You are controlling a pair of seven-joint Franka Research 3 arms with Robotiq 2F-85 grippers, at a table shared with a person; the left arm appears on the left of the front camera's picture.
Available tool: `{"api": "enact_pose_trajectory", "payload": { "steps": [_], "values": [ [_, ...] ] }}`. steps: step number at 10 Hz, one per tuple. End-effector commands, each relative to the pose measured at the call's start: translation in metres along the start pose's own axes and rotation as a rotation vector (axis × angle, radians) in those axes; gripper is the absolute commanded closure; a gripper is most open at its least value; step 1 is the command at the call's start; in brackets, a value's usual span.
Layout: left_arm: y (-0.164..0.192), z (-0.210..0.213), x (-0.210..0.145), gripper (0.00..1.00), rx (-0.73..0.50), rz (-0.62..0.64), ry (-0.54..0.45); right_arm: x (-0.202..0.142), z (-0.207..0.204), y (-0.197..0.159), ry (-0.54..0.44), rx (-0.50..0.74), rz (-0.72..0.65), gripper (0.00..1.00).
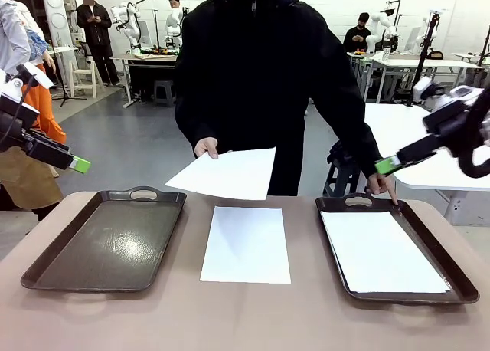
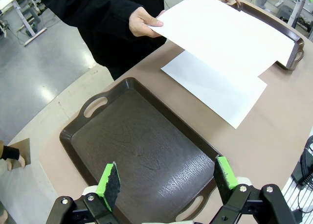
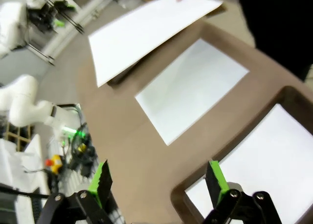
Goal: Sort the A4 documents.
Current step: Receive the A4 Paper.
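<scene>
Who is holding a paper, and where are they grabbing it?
The person's hand pinches one A4 sheet by a corner. The left gripper and right gripper hold nothing.

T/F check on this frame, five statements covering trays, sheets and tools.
1. The left tray holds a sheet. False: the left tray is bare.
2. One flat sheet lies on the table between the trays. True.
3. The person's hand holds the raised sheet above the table. True.
4. The right tool grips paper. False: the right tool is open and holds nothing.
5. The right tray has no paper. False: the white paper lies in the right tray.
</scene>
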State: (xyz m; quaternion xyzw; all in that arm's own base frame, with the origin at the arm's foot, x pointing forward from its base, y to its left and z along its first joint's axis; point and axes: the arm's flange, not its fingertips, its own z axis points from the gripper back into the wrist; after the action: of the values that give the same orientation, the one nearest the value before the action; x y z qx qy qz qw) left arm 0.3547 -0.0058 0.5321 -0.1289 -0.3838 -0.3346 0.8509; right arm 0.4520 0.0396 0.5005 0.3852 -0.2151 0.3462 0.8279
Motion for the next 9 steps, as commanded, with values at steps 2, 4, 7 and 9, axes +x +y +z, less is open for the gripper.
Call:
{"api": "enact_pose_trajectory", "payload": {
  "steps": [2,4,7,9],
  "values": [
    [0.001,-0.001,-0.001,0.00,-0.004,0.002,-0.003,0.040,-0.043,-0.010,-0.070,0.154,-0.148,0.00],
    [0.001,-0.001,-0.001,0.00,-0.004,0.002,-0.003,0.055,-0.085,-0.018,-0.082,0.266,-0.276,0.00],
    [0.001,-0.001,-0.001,0.00,-0.004,0.002,-0.003,0.065,-0.140,-0.027,-0.108,0.397,-0.481,0.00],
    [0.001,-0.001,-0.001,0.00,-0.004,0.002,-0.003,0.065,-0.169,-0.032,-0.150,0.413,-0.581,0.00]
  ]
}}
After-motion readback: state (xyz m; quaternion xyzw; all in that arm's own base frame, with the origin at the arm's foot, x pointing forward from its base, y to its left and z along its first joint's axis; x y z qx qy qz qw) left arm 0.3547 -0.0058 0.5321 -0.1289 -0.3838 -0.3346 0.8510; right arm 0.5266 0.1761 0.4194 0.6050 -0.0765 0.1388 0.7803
